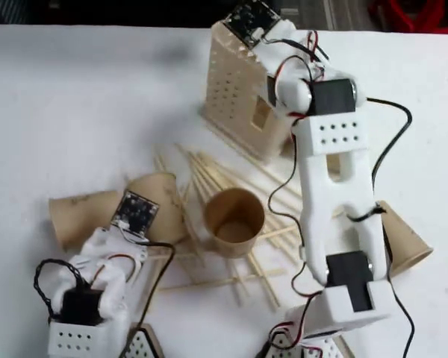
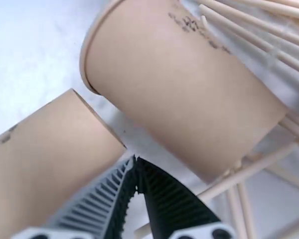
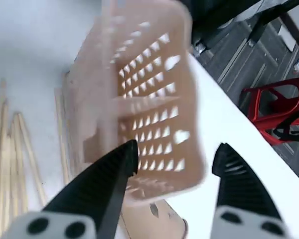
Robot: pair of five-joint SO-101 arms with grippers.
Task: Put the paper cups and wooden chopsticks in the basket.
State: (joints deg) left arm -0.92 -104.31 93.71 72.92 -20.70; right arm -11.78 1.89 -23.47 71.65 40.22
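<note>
High view, basket [image 1: 231,97] near far table [image 1: 75,112] edge

Setting: a robotics lab or workshop rather than a home.

Evidence:
- A plain white bench [image 1: 75,97] carries two small white arms, the left arm [image 1: 97,276] and the right arm [image 1: 325,186].
- Both arms are bare plastic shells with black servo blocks set into them.
- Loose black and red wires [image 1: 389,147] run along the outside of the right arm.
- A bare circuit board [image 1: 134,212] sits on the left arm's wrist, and a second board [image 1: 250,21] on the right arm's.
- Beyond the bench edge a red chair frame [image 3: 276,107] stands on a dark floor [image 3: 234,69].
</note>
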